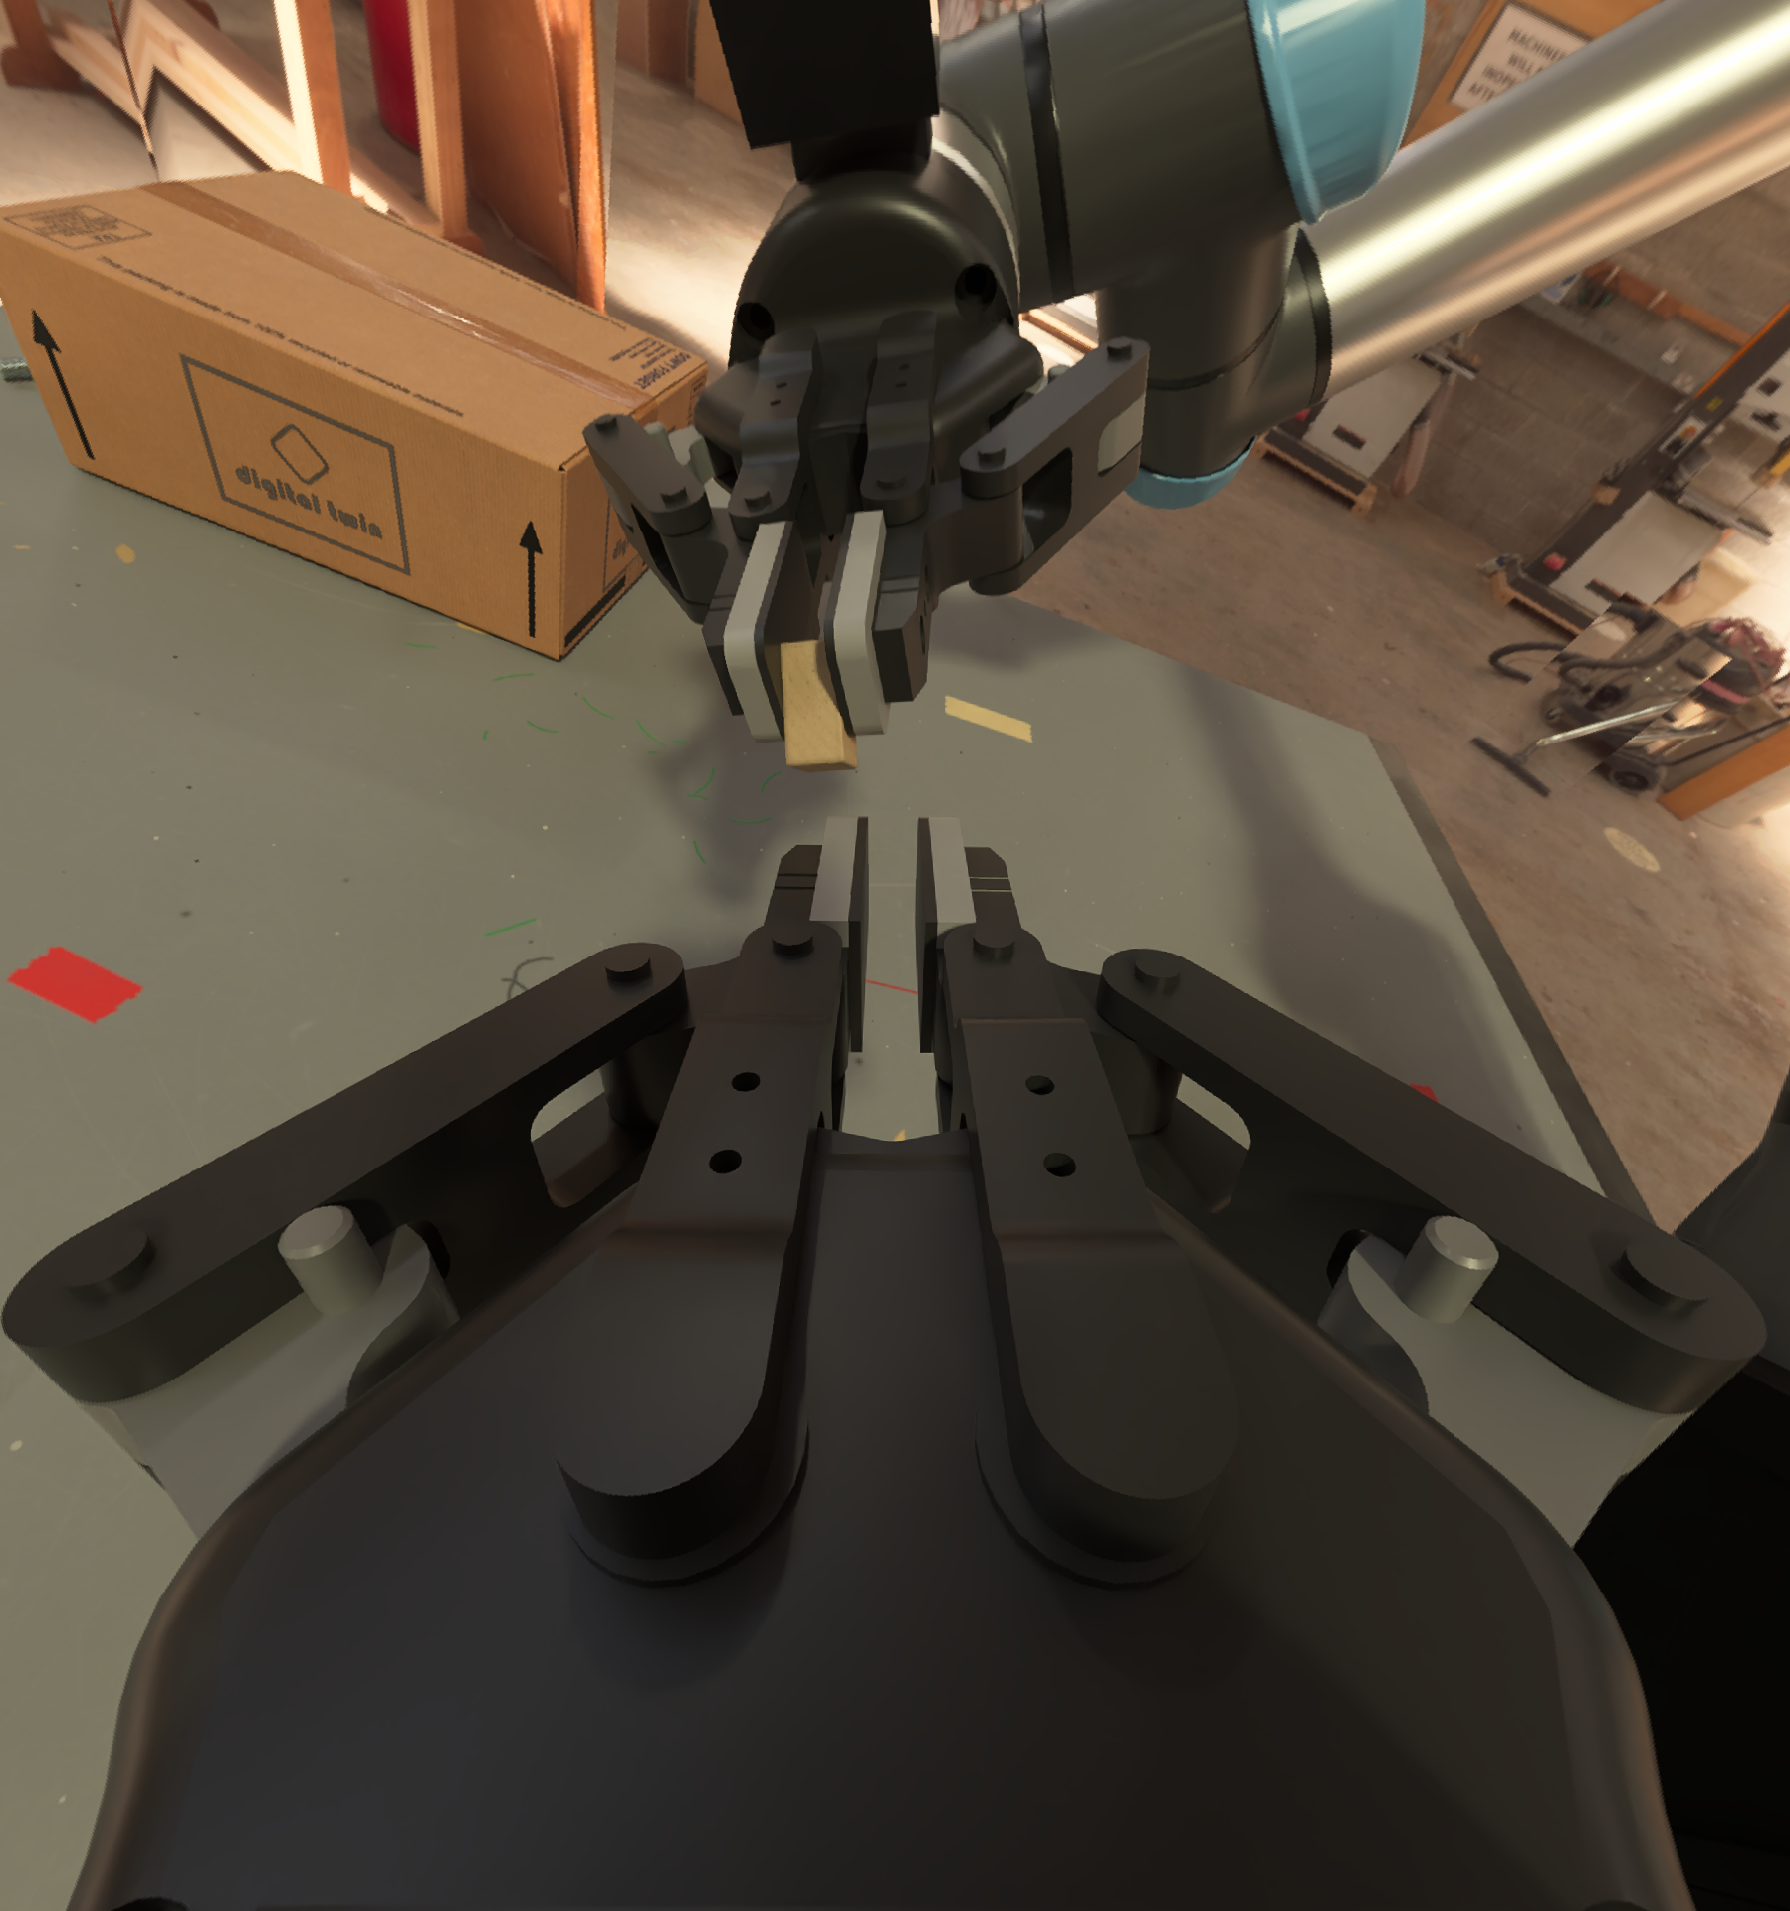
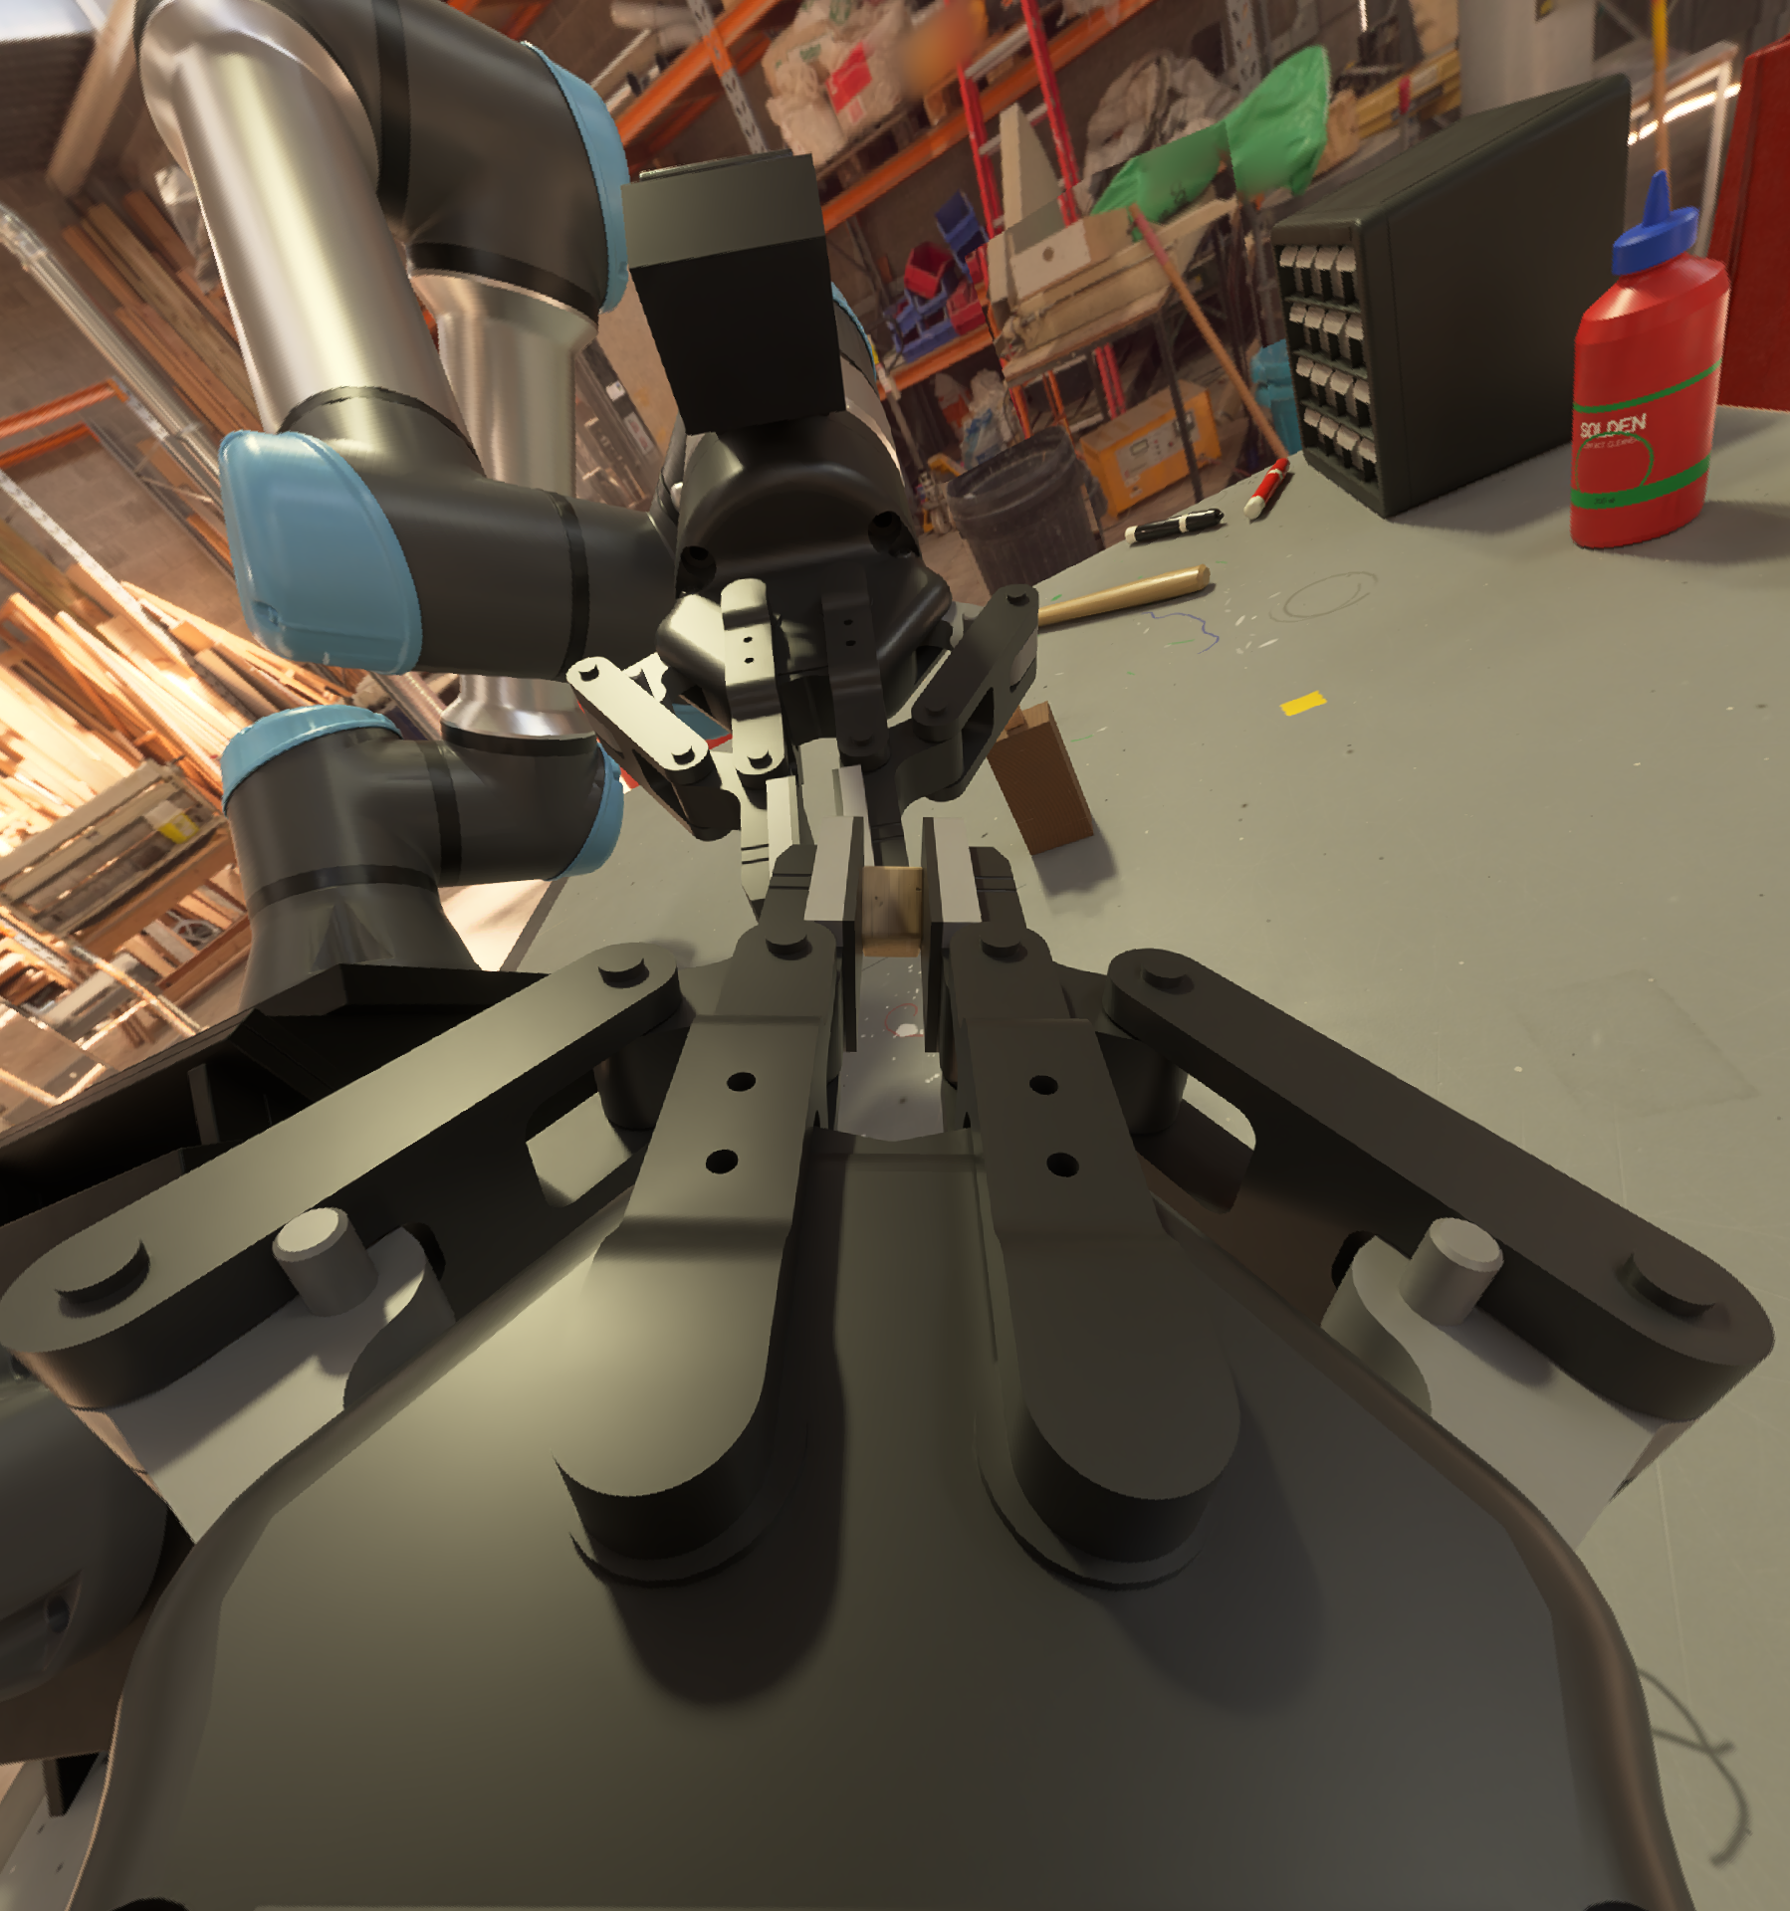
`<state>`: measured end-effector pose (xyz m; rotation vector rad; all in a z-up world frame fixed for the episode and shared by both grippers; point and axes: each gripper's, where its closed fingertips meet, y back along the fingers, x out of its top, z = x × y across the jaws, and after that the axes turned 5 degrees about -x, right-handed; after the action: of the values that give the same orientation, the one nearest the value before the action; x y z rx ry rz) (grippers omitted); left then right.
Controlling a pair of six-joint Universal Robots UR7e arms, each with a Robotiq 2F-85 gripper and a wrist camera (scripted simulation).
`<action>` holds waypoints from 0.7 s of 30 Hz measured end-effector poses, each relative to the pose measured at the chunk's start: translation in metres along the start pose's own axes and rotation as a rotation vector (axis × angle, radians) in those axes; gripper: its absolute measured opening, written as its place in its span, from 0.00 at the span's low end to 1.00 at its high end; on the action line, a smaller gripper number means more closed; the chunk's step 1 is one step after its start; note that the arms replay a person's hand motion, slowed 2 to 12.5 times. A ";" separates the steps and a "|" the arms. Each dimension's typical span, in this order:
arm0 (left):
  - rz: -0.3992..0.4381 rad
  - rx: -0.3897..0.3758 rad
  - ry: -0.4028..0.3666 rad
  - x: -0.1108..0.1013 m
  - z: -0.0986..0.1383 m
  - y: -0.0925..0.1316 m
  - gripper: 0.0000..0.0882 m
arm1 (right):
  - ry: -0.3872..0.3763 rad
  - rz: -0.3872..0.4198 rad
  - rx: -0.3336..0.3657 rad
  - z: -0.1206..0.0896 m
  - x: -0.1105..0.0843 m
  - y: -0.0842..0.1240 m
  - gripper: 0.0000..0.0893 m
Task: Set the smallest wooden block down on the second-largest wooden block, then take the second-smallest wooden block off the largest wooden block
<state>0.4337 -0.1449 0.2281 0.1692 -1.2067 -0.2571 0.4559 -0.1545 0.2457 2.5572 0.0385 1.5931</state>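
Observation:
My right gripper [image 2: 891,879] is shut on a small pale wooden block [image 2: 891,910] and holds it above the grey table [image 2: 1387,931]. In the left wrist view the right gripper [image 1: 813,683] hangs just ahead, with the block [image 1: 816,714] sticking out below its pads. My left gripper [image 1: 891,869] faces it a short way off; its pads stand a narrow gap apart with nothing between them. It also shows in the right wrist view [image 2: 816,817], just beyond the block. A darker brown wooden block [image 2: 1041,786] stands on the table behind the left gripper.
A cardboard box [image 1: 322,414] lies at the far left of the table [image 1: 250,827]. A red bottle [image 2: 1646,383], a black drawer cabinet [image 2: 1439,300], two markers [image 2: 1175,527] and a wooden stick [image 2: 1124,595] are at the far side. The table edge [image 1: 1439,827] runs close on the right.

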 end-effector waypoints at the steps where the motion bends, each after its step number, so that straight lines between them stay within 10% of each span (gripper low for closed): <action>1: -0.009 0.002 -0.002 -0.001 0.000 0.000 0.10 | 0.002 0.001 -0.001 0.000 0.000 0.000 0.11; 21: -0.150 0.021 0.000 -0.019 0.002 -0.008 0.10 | 0.051 -0.075 0.016 -0.015 -0.006 0.002 0.11</action>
<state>0.4253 -0.1477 0.2097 0.2784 -1.1991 -0.3750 0.4400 -0.1560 0.2469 2.4947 0.1502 1.6370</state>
